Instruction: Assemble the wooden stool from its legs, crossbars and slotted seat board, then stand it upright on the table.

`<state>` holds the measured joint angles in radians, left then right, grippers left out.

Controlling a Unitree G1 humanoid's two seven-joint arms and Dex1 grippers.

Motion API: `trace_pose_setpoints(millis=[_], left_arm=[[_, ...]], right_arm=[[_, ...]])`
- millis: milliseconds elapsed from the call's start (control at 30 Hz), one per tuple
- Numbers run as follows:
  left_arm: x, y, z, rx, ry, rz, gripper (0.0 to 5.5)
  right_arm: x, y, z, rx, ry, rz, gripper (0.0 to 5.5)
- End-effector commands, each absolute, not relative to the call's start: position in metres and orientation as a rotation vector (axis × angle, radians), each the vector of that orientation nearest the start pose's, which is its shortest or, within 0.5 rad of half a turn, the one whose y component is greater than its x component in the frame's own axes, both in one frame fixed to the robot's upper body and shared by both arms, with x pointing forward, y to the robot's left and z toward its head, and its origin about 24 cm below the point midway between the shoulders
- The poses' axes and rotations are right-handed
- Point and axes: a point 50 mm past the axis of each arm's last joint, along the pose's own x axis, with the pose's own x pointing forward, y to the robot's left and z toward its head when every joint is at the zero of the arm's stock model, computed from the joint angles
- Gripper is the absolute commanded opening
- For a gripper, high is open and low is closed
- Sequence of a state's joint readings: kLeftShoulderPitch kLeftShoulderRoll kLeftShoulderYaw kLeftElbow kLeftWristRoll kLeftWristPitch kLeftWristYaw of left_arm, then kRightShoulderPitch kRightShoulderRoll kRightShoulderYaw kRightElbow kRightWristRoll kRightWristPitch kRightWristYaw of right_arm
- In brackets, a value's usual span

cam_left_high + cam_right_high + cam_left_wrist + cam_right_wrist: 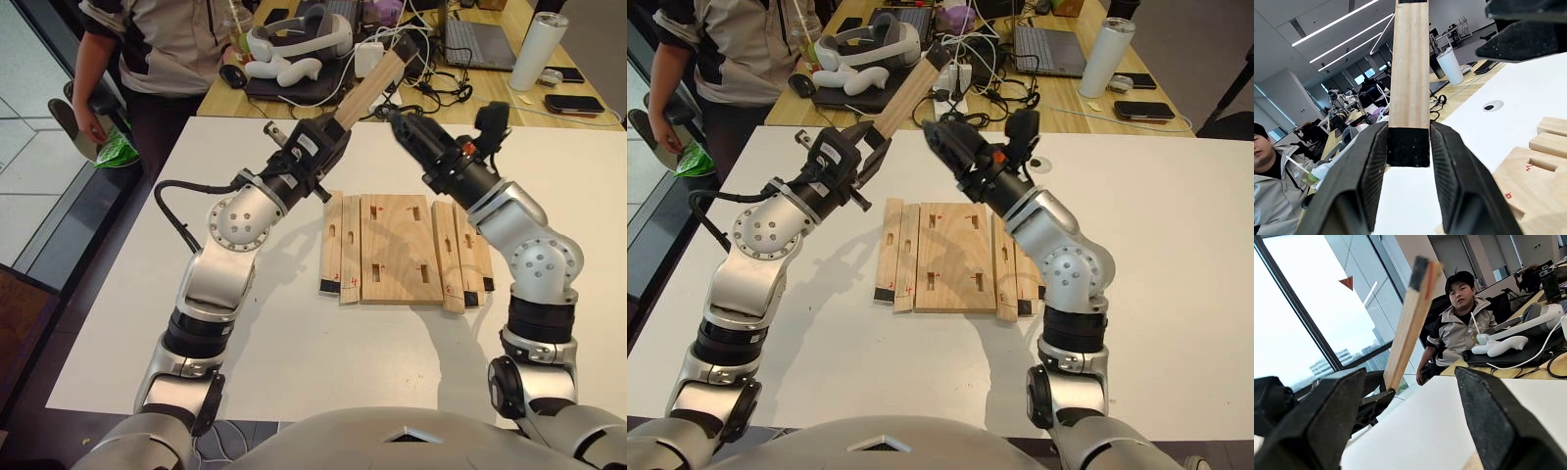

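Note:
My left gripper (333,132) is shut on the black-tipped end of a wooden leg (372,86), held above the far part of the table and slanting up and away. In the left wrist view its fingers (1371,166) clamp that leg (1409,73) on both sides. The right gripper (400,125) hovers open just right of the leg, a little apart from it. Its view shows the leg (1410,318) beyond wide-spread fingers (1327,416). The slotted seat board (397,250) lies flat mid-table, flanked by two wooden pieces (338,247) on its left and three (460,257) on its right.
The white table (147,313) has free room at the front and left. Behind its far edge stands a wooden desk (490,83) with a headset (294,39), a laptop, cables, phones and a white tumbler (537,49). A person (147,49) stands at the far left corner.

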<state>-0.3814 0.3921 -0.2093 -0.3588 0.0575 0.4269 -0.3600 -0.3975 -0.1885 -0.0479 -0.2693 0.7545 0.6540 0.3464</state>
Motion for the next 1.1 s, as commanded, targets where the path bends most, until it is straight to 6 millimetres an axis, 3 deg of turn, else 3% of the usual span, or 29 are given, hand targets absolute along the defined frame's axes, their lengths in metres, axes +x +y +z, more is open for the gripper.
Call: trace_pose_setpoints(millis=[33, 100, 200, 233, 333, 467, 667, 900, 1100], left_arm=[[0.289, 0.135, 0.161, 0.489, -0.032, -0.48, 1.29], [0.29, 0.142, 0.158, 0.467, 0.045, -0.471, 1.29], [0.288, 0.142, 0.156, 0.453, 0.17, -0.537, 1.29], [0.285, 0.138, 0.158, 0.438, 0.198, -0.581, 1.29], [0.278, 0.127, 0.166, 0.349, 0.254, -0.685, 1.29], [0.275, 0.121, 0.178, 0.25, 0.304, -0.737, 1.29], [0.271, 0.119, 0.181, 0.236, 0.376, -0.754, 1.29], [0.275, 0.129, 0.172, 0.27, 0.424, -0.681, 1.29], [0.276, 0.127, 0.171, 0.263, 0.423, -0.674, 1.29]], right_arm=[[0.272, -0.116, 0.162, -0.073, -0.141, 0.741, 3.37], [0.269, -0.119, 0.16, -0.373, -0.217, 0.674, 3.37], [0.27, -0.115, 0.152, -1.096, -0.458, 0.653, 3.37], [0.27, -0.11, 0.146, -1.262, -0.515, 0.682, 3.37], [0.274, -0.097, 0.13, -1.504, -0.61, 0.745, 3.37], [0.279, -0.084, 0.116, -1.646, -0.723, 0.82, 3.37], [0.288, -0.074, 0.123, -1.713, -0.844, 0.775, 3.37], [0.27, -0.087, 0.133, -1.706, -0.84, 0.833, 3.37], [0.28, -0.097, 0.132, -1.663, -0.72, 0.764, 3.37]])
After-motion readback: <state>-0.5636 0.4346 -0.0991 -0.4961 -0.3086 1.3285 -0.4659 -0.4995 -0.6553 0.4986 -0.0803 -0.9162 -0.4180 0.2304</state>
